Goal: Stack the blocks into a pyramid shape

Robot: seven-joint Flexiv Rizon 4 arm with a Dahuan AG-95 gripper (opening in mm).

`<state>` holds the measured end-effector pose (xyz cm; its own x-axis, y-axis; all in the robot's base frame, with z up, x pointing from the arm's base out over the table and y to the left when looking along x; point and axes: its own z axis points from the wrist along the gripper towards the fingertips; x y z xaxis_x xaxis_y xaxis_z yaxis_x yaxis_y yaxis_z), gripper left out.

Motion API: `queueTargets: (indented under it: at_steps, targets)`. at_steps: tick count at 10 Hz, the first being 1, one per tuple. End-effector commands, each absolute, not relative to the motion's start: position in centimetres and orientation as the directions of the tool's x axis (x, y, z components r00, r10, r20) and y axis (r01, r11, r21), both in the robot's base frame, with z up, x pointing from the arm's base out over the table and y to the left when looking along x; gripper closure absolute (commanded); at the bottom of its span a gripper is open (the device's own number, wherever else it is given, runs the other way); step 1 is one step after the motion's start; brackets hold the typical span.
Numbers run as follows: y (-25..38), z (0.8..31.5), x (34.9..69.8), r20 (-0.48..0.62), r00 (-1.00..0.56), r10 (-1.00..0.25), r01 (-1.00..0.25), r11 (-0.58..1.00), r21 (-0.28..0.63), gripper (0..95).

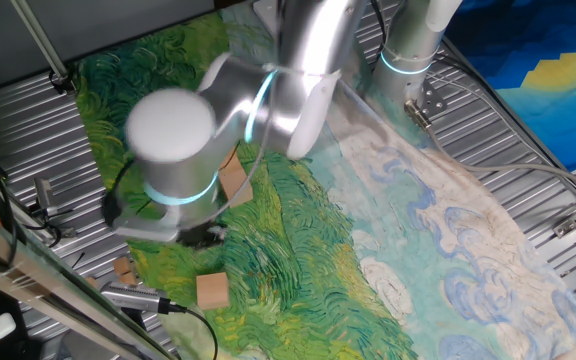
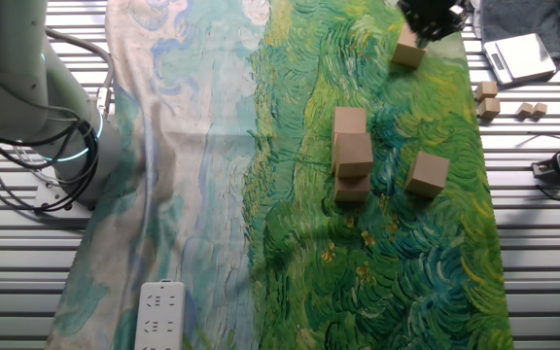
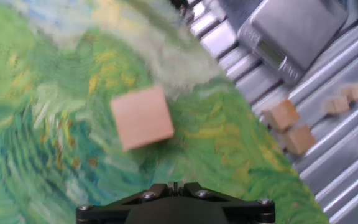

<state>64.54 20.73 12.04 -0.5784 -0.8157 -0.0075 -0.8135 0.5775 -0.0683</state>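
My gripper (image 2: pixel 434 21) hangs at the far edge of the painted cloth (image 2: pixel 377 253), just above a lone block (image 2: pixel 408 50). In the hand view that block (image 3: pixel 142 117) lies on the cloth ahead of my fingers, apart from them and blurred. My fingers are closed; the gripper's dark base (image 3: pixel 174 204) shows there. Farther from me, mid-cloth, blocks sit in a small pile (image 2: pixel 352 154), one resting on top of others, and a single block (image 2: pixel 427 173) lies just beside it. Off the cloth, beside my tool, small wood bits (image 3: pixel 289 126) lie on the metal slats near a grey scale (image 3: pixel 291 32).
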Motion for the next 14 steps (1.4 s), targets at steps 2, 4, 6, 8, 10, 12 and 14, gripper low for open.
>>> queueTargets:
  at_steps: [2, 4, 6, 8, 10, 12, 14]
  targets:
    - [20.5, 11.3, 64.4, -0.032, -0.582, -0.813, -0.809, 0.583, -0.075, 95.0]
    - [20.7, 10.6, 64.9, -0.047, -0.584, -0.81, -0.807, 0.586, -0.072, 95.0]
    - [21.2, 10.0, 65.1, -0.056, -0.592, -0.804, -0.801, 0.594, -0.072, 95.0]
    - [21.7, 9.3, 65.1, -0.073, -0.602, -0.795, -0.792, 0.606, -0.069, 95.0]
    - [22.3, 9.0, 64.8, -0.081, -0.613, -0.786, -0.783, 0.618, -0.072, 95.0]
    - [22.6, 8.8, 64.7, -0.107, -0.615, -0.782, -0.779, 0.623, -0.071, 95.0]
    - [22.6, 8.5, 64.7, -0.132, -0.602, -0.788, -0.787, 0.613, -0.071, 57.0]
